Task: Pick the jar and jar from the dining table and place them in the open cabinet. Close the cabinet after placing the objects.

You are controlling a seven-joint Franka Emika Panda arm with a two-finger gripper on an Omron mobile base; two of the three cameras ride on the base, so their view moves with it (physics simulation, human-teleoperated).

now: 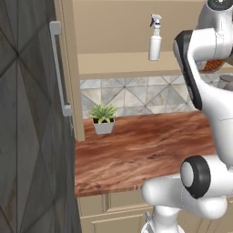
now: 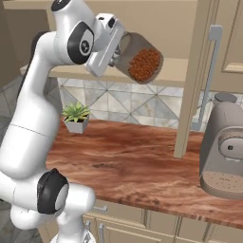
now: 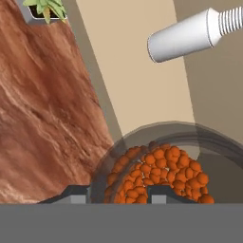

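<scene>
A clear glass jar (image 2: pixel 141 60) of reddish-brown grains hangs tilted on its side in front of the open cabinet's lower shelf (image 2: pixel 171 71). My gripper (image 2: pixel 116 53) is shut on its lid end. In the hand view the jar (image 3: pixel 159 171) sits between the fingertips of the gripper (image 3: pixel 121 192), above the shelf edge. A sliver of the jar (image 1: pixel 212 66) peeks out behind my arm in the left base view. The cabinet doors (image 1: pixel 69 68) (image 2: pixel 193 80) stand open to both sides. The other jar and the dining table are out of view.
A white spray bottle (image 1: pixel 155 38) (image 3: pixel 187 37) stands on the shelf left of the jar. Below lies a wood-grain counter (image 1: pixel 136 145) with a small potted plant (image 1: pixel 103 118) (image 2: pixel 76 116) and a grey coffee machine (image 2: pixel 224 152) at the right.
</scene>
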